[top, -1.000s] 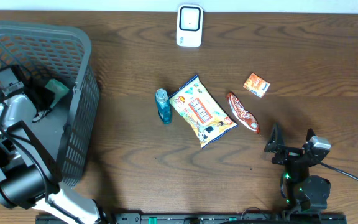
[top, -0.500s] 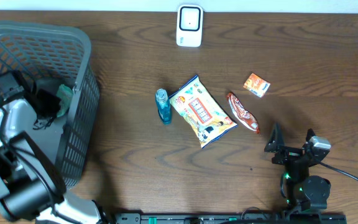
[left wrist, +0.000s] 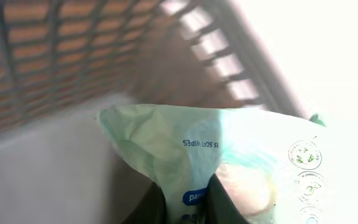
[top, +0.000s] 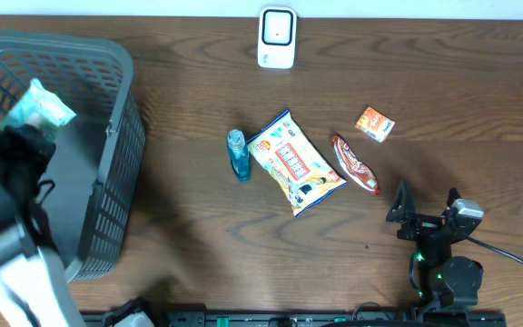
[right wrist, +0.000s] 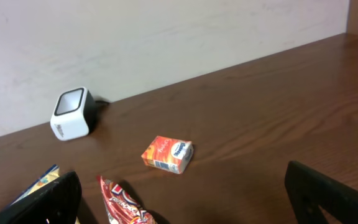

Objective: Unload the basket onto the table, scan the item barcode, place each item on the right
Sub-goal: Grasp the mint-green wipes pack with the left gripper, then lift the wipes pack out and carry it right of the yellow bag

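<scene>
My left gripper (left wrist: 188, 206) is shut on a pale green pack of soft wipes (left wrist: 229, 146), its dark fingers (left wrist: 224, 202) pinching the pack's lower edge. In the overhead view the wipes pack (top: 40, 104) hangs high over the grey basket (top: 107, 56), with my left gripper (top: 25, 132) just under it. The white barcode scanner (top: 277, 38) stands at the table's far edge, also in the right wrist view as the scanner (right wrist: 71, 114). My right gripper (right wrist: 185, 199) stands open with nothing in it, near the front right, seen from overhead as the right gripper (top: 423, 211).
Mid-table lie a blue bottle (top: 238, 154), a yellow snack bag (top: 295, 163), a red-brown wrapper (top: 355, 164) and a small orange box (top: 374, 123). The orange box (right wrist: 168, 154) and wrapper (right wrist: 126, 205) sit ahead of the right fingers. Basket mesh wall (left wrist: 55, 50) is behind the pack.
My left arm has risen from the basket's floor with the wipes pack, bringing it up towards the overhead camera. The right arm has not moved.
</scene>
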Tool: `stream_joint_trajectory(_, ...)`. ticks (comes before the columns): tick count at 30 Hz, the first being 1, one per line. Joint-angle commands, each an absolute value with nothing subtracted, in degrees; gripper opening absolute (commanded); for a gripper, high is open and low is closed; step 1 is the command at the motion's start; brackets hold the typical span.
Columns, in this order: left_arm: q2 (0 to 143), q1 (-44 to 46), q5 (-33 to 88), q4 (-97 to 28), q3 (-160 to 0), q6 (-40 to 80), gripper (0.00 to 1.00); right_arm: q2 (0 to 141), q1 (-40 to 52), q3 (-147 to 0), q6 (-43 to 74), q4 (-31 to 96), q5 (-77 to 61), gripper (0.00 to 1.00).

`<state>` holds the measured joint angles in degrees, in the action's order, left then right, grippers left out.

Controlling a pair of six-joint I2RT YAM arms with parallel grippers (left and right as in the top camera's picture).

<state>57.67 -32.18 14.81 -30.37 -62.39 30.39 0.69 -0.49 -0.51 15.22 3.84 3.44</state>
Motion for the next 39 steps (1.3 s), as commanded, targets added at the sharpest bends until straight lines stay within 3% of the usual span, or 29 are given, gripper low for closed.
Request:
stream_joint_trajectory(1,48.31,-30.04,25.28,-29.47,-63.33,33.63,0.07,0.38,0.40,-0.32,14.50,3.90,3.95,0.99)
stream_joint_trajectory(8,38.48,-16.82,28.51,-29.30,-63.33,37.36,0.07,0.38,0.40,-0.32,14.50,3.90,3.95,0.99)
stream_joint_trajectory(16,41.98,2.98,24.75,-29.06,-63.31,39.13,0.07,0.38,0.40,-0.32,14.50,3.90,3.95,0.99)
stream_joint_trajectory(21,50.48,17.37,17.87,-26.50,-63.31,39.11,0.07,0.38,0.40,-0.32,14.50,3.90,3.95,0.99)
stream_joint_trajectory(27,67.72,34.87,13.74,-15.16,-63.33,39.09,0.07,0.38,0.40,-0.32,14.50,3.90,3.95,0.99)
stream_joint_trajectory(32,81.34,42.54,11.00,-5.72,-63.33,39.16,0.07,0.38,0.40,-0.32,14.50,3.90,3.95,0.99)
stream_joint_trajectory(39,97.21,46.70,10.90,5.50,-63.33,39.07,0.08,0.38,0.40,-0.32,14.50,3.90,3.95,0.99)
